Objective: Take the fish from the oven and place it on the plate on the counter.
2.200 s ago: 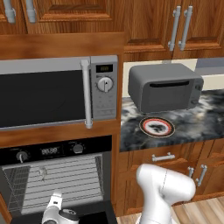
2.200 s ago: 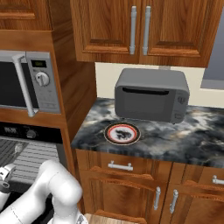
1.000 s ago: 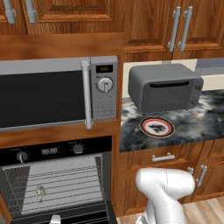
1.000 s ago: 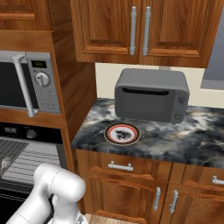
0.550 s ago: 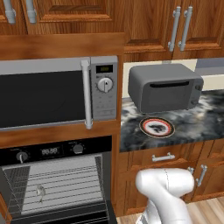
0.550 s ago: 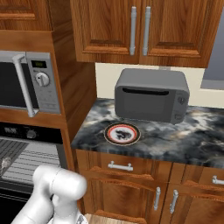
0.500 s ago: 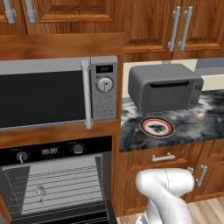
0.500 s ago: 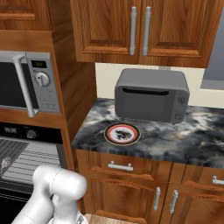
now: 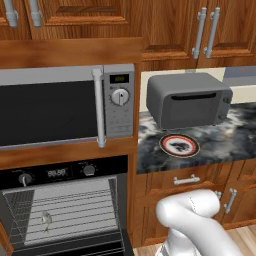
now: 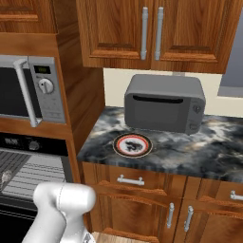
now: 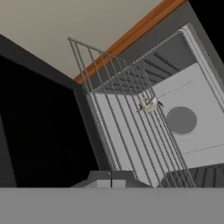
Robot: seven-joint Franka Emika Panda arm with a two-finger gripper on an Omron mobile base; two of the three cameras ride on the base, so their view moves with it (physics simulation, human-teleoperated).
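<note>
The black oven [image 9: 60,172] stands open below the microwave, its grey inside and wire rack [image 9: 70,212] showing. A tiny pale fish [image 9: 46,218] lies on the rack toward its left, also seen at the left edge of the right base view as the fish [image 10: 5,177]. In the hand view the fish [image 11: 148,105] rests on the rack wires, well beyond my gripper [image 11: 111,177], whose fingertips meet with nothing between them. The red-rimmed plate [image 9: 179,145] sits on the dark marbled counter [image 9: 235,137] in front of the toaster oven; the plate [image 10: 133,144] holds nothing.
A grey toaster oven [image 9: 187,100] stands behind the plate. The silver microwave [image 9: 60,107] sits above the oven. Wooden drawers [image 10: 137,194] lie under the counter. The lowered black oven door [image 11: 39,131] is on the hand view's left.
My gripper, seen low before the oven 2.2 s ago, has dropped below the left base view's bottom edge. The fish has moved forward with the rack; plate and oven body have stayed put.
</note>
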